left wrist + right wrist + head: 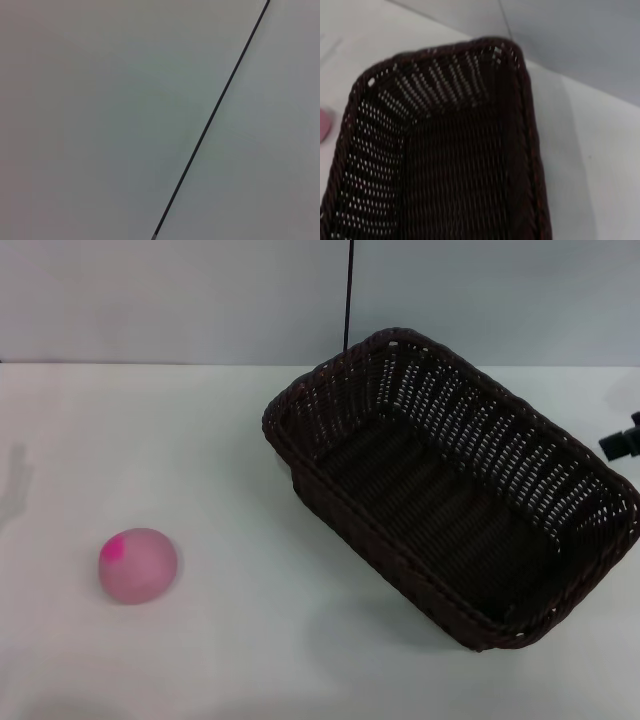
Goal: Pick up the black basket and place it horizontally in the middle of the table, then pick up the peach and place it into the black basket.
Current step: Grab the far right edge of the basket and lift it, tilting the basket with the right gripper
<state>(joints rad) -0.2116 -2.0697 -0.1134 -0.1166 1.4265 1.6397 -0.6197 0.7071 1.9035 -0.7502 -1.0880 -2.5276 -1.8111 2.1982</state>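
Note:
The black basket sits empty on the right half of the white table, turned diagonally. It fills the right wrist view, seen from close above one end. The peach, pale pink with a magenta patch, lies on the table at the front left, well apart from the basket. A sliver of the peach shows in the right wrist view. A small dark part of my right gripper shows at the right edge, just beyond the basket's far right rim. My left gripper is out of view.
A grey wall stands behind the table. A thin black cable runs down it behind the basket's far corner, and also shows in the left wrist view. A faint shadow lies on the table's left edge.

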